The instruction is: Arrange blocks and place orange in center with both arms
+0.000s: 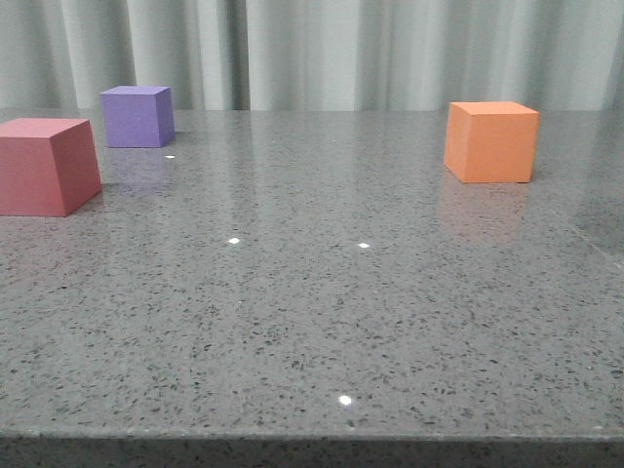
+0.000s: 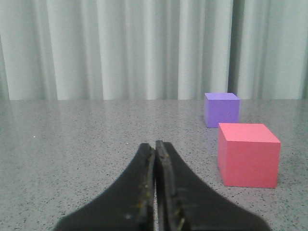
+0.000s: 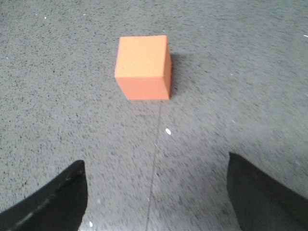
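Grey speckled table [image 1: 312, 322], matte orange cube [image 1: 491, 141]

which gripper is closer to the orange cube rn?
Right. The right gripper is open and aimed at the orange cube, which lies just ahead. The left gripper is shut, facing the purple cube and pinkish-red cube.

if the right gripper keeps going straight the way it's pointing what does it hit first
Most likely the orange cube: it sits ahead of the open right gripper, roughly centred between the fingers, with bare table in between. Depth is hard to judge.

A pinkish-red cube [image 1: 44, 166], purple cube [image 1: 137, 116] and orange cube [image 1: 490, 141] sit on a grey speckled table [image 1: 322, 322].
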Available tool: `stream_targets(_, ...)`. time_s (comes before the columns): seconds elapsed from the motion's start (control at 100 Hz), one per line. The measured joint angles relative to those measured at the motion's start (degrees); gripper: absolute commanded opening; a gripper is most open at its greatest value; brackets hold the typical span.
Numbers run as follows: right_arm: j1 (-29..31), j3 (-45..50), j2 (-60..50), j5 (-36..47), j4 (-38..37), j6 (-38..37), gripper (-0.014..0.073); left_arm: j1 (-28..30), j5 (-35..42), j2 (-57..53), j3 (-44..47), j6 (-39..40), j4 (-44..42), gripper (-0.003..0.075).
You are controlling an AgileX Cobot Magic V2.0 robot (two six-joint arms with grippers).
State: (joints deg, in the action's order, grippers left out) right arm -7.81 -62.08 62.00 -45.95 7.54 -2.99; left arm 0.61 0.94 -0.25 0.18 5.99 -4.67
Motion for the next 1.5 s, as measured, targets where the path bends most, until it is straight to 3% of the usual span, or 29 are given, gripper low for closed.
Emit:
stream_targets(0.27, -4.1, -9.8, 16.9, 3.5, -1.2, 0.0, 0.0593, 0.0, 0.0, 0.0, 0.0, 0.0, 0.0, -0.002)
stream_targets(0.57, -4.5, -18.2, 29.1, 3.9, -4.3, 0.0, 0.0593, 0.0, 0.0, 0.0, 0.0, 0.0, 0.0, -0.002)
stream_targets(1.08, -4.5, -19.9, 39.2, 6.5, -4.5, 0.0, 0.0589, 0.0, 0.0, 0.0, 0.0, 0.0, 0.0, -0.002)
stream_targets(1.349, -4.5, -20.1, 40.1, 6.8, -4.5, 0.0, 0.0381, 0.0, 0.0, 0.0, 0.0, 0.0, 0.0, -0.002)
stream_targets(1.499, -4.5, -21.5, 40.1, 6.0, -4.5, 0.0, 0.0371, 0.0, 0.0, 0.0, 0.0, 0.0, 0.0, -0.002)
